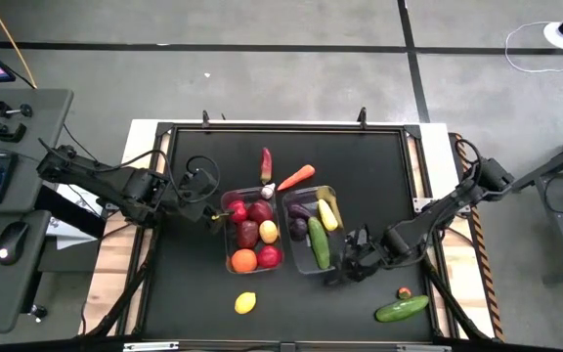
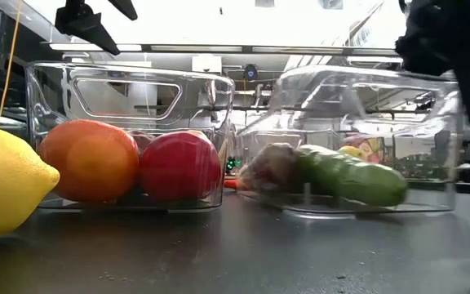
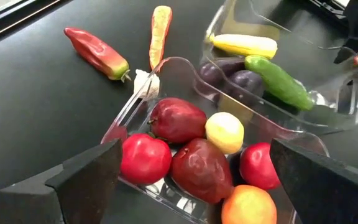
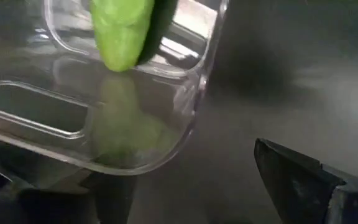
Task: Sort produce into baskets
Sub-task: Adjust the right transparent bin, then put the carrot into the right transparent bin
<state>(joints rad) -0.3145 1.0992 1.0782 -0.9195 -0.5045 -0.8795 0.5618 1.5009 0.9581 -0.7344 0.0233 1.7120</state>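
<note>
Black matting covers the table (image 1: 194, 293), with grey floor around it. Both dark arms reach inward, bent low. The left gripper (image 1: 210, 198) hovers just beside the fruit bin (image 1: 231, 262), fingers spread wide and holding nothing. The right gripper (image 1: 345, 266) hangs beside the vegetable bin's (image 1: 332, 192) near corner, fingers parted and empty. Both bins are clear, glossy plastic with rounded corners, side by side. The fruit bin holds smooth red apples (image 1: 259, 211), a rounded yellow fruit and an orange (image 1: 243, 260). In the vegetable bin a cucumber (image 1: 318, 242) lies lengthwise beside eggplants. Beyond the bins, a carrot (image 1: 296, 177) and chili (image 1: 266, 162) lie loose.
</note>
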